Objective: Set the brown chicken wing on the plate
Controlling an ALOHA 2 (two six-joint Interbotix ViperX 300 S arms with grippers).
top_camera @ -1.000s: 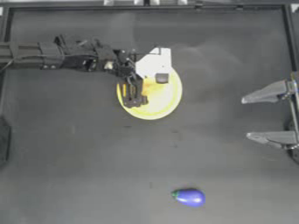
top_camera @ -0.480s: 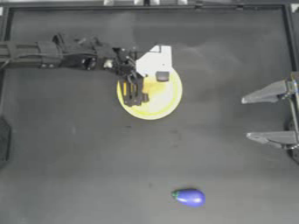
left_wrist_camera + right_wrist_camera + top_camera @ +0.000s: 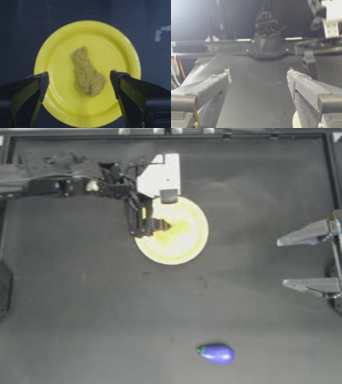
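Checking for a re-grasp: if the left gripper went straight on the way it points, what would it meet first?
Probably the brown chicken wing, lying on the plate between the left gripper's open jaws; height above it is unclear.

The left arm reaches in from the left along the top of the bench, and its gripper is over the left edge of the yellow plate. A small brownish piece, the chicken wing, shows on the plate just beside the gripper. The right gripper waits at the right side, its fingers spread well apart. A purple eggplant lies far from the plate.
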